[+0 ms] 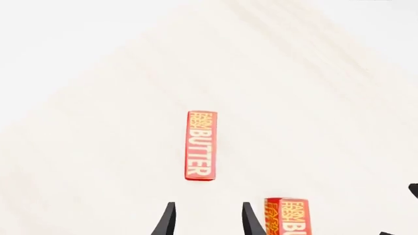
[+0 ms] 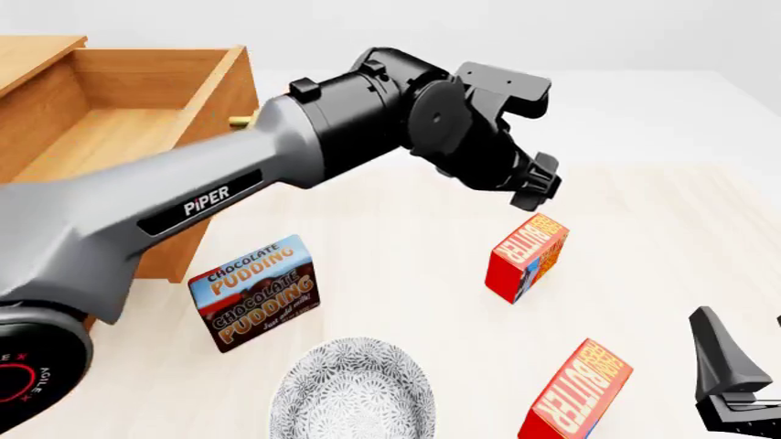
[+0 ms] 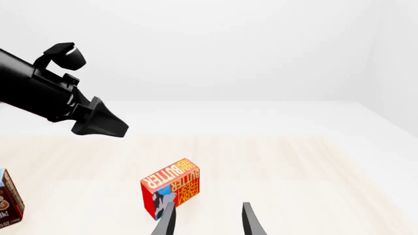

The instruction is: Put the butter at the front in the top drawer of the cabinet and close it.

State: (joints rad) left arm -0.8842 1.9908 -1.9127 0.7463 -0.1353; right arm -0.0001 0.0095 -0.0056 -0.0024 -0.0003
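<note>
Directly below left gripper [image 1: 205, 220], open and empty: butter [image 2: 576, 391], apart.

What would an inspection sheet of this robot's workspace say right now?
Surface: pale wooden table.
Job's things: cabinet far left; top drawer open, visible floor bare; far butter on the table.
Clutter: near butter, pudding box, patterned bowl.
Grippers: left gripper open, above far butter; right gripper open, empty.
Cables: nothing seen.
Surroundings: plain white backdrop.
</note>
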